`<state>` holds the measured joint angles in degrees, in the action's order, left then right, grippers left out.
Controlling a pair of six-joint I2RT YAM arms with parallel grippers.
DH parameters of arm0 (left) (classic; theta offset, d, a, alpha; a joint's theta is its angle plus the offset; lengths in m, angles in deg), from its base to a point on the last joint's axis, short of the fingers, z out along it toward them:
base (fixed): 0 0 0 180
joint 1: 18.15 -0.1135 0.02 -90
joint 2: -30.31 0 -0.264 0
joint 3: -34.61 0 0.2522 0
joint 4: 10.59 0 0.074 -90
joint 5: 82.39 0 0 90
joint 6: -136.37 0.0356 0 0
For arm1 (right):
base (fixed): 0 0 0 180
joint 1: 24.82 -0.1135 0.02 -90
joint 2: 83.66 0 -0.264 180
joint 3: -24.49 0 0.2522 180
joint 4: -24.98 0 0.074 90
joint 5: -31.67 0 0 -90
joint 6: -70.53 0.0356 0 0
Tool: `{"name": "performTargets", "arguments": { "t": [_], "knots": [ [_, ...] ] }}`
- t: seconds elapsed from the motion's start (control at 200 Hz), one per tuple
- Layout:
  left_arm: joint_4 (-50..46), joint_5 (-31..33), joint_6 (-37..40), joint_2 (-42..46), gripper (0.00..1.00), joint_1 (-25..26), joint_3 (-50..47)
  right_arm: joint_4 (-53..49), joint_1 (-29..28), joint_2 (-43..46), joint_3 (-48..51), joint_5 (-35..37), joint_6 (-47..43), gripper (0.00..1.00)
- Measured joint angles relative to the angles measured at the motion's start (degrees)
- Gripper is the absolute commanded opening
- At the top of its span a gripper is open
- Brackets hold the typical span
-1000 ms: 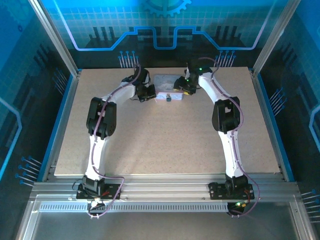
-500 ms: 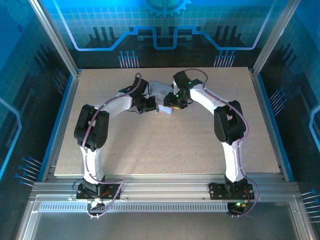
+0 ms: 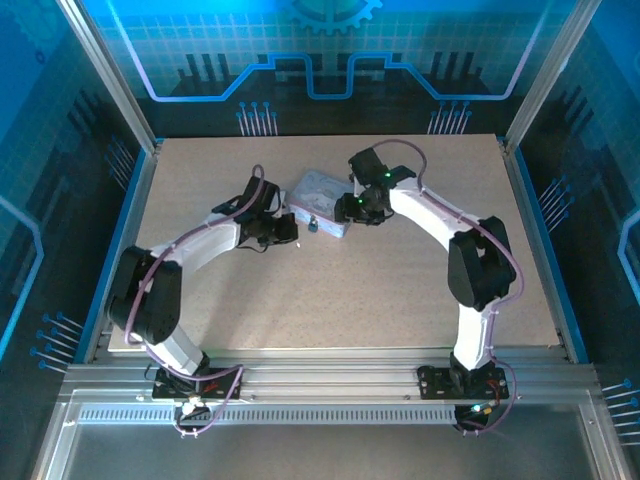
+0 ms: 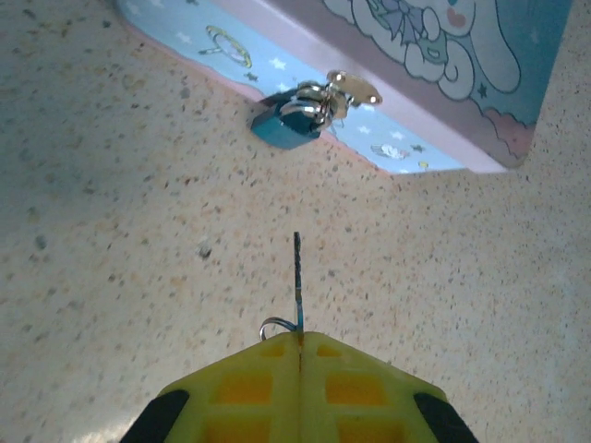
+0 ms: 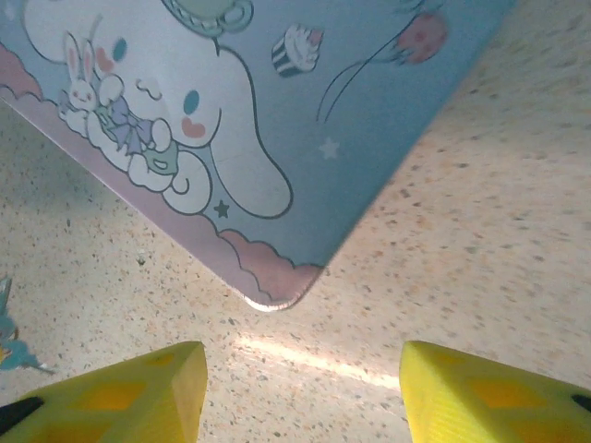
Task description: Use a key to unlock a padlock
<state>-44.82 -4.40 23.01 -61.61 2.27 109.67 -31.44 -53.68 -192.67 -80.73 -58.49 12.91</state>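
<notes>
Sliding toward 6 o'clock since a second earlier, the tin point(image 3: 322, 195) had also turned askew on the table point(image 3: 350, 290), where it had sat square before. Both arms had come nearer with it. The left arm's elbow had swung out toward 8 o'clock and the right arm's toward 4 o'clock.

The left gripper point(image 3: 288, 230) lay at 9 o'clock of the padlock point(image 3: 312, 224), close but apart. In the left wrist view its yellow fingers point(image 4: 300, 337) were pressed together on the key point(image 4: 297, 272). The blade stood out toward 12 o'clock, aimed at the padlock point(image 4: 288, 120) with bare table between them. A small ring point(image 4: 274, 324) showed at the key's base.

The padlock hung from the clasp point(image 4: 349, 88) on the tin's side wall at about 6 o'clock. The tin's lid was down, so its contents stayed hidden.

The right gripper point(image 3: 353, 208) sat at 3 o'clock of the tin. Its fingers point(image 5: 138, 388) were spread apart and held nothing, with the tin's corner point(image 5: 277, 295) just ahead of them.
</notes>
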Motion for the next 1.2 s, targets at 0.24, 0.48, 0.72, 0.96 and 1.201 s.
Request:
{"name": "performTargets", "arguments": {
  "t": [0.24, 0.48, 0.72, 0.96, 1.201],
  "knots": [
    [-0.4, 1.9, 0.2, 8.0, 0.0, -0.6, -6.0, -2.9, -12.0, 2.8, -0.8, 14.3, 5.2, 0.51],
    [-3.0, 3.2, 1.3, 13.0, 0.0, -3.7, -9.8, -8.5, -18.5, -13.5, -26.3, 22.8, 6.6, 0.6],
    [-3.4, 3.2, 1.2, 17.0, 0.0, -4.7, -12.4, -12.3, -15.9, -35.7, -63.1, 24.8, 4.2, 0.7],
    [-3.4, 3.2, 1.2, 18.2, 0.0, -4.7, -14.1, -9.0, -10.1, -38.7, -61.1, 22.1, 2.3, 0.72],
    [-3.2, 2.6, 1.0, 18.2, 0.0, -4.7, -14.6, -5.7, -10.8, -41.4, -62.4, 21.8, -5.5, 0.75]
  ]
}}
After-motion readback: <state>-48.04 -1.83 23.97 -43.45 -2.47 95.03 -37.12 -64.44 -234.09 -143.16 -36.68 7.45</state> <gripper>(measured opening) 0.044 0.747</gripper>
